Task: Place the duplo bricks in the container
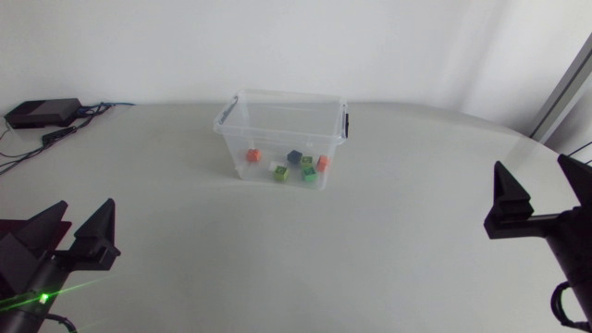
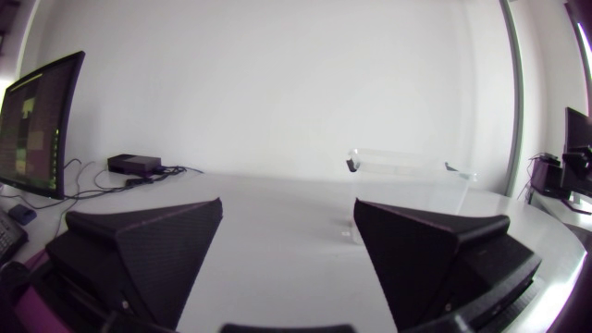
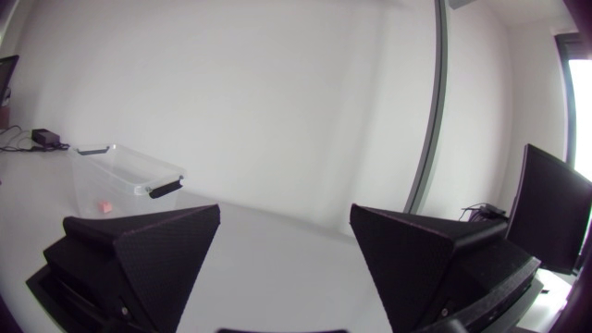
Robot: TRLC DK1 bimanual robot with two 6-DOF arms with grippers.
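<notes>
One clear container (image 1: 236,139). Six duplo bricks (image 1: 294,157) inside the container. Two grippers: left gripper (image 1: 85,208), right gripper (image 1: 534,171).

This looks like a robotics lab, a test bench rather than a home or an office desk. A broad, plain white table (image 1: 185,240) fills the frame. Two machine arms come in over it, the left arm (image 1: 28,268) at the lower left and the right arm (image 1: 566,231) at the right edge, each ending in black wedge fingers. At the upper left a small black box (image 1: 42,113) sits with cables (image 1: 92,111) trailing from it. In the upper middle stands a clear plastic container (image 1: 277,116) holding a few coloured duplo bricks (image 1: 295,157).
</notes>
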